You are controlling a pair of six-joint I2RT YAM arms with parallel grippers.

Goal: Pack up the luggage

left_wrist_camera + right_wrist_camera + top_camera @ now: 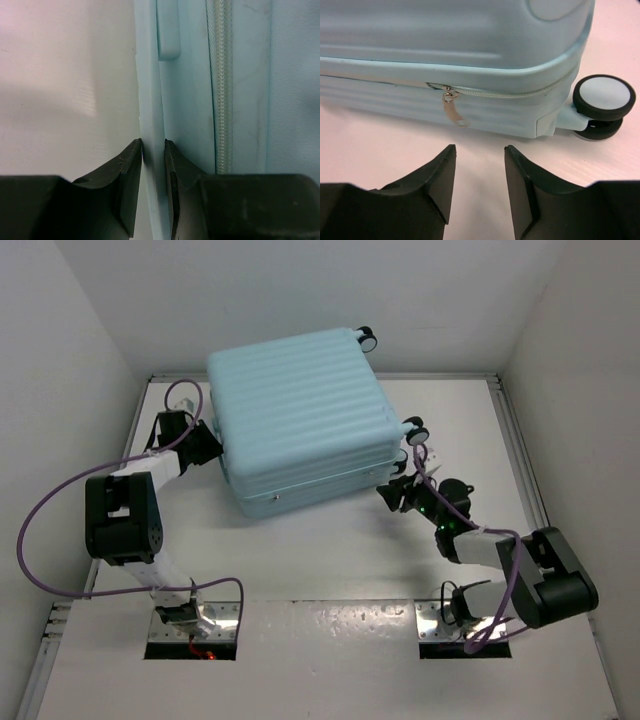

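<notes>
The luggage [300, 415], a pale aqua ribbed hard-shell suitcase, lies flat and closed at the middle back of the table. At its left side, my left gripper [205, 445] is shut on a thin pale blue handle, one finger on each face; the zipper track [222, 85] runs just to the right. My right gripper [392, 492] stands open just off the suitcase's near right corner, resting low over the table. Nothing lies between its fingers [480, 150]. The metal zipper pull [451, 107] hangs from the seam a short way ahead of the left fingertip.
Black caster wheels stick out at the suitcase's right side [414, 428] and far corner [366, 338]; one wheel [603, 97] is close to my right gripper. White walls enclose the table on the left, back and right. Purple cables loop beside both arms.
</notes>
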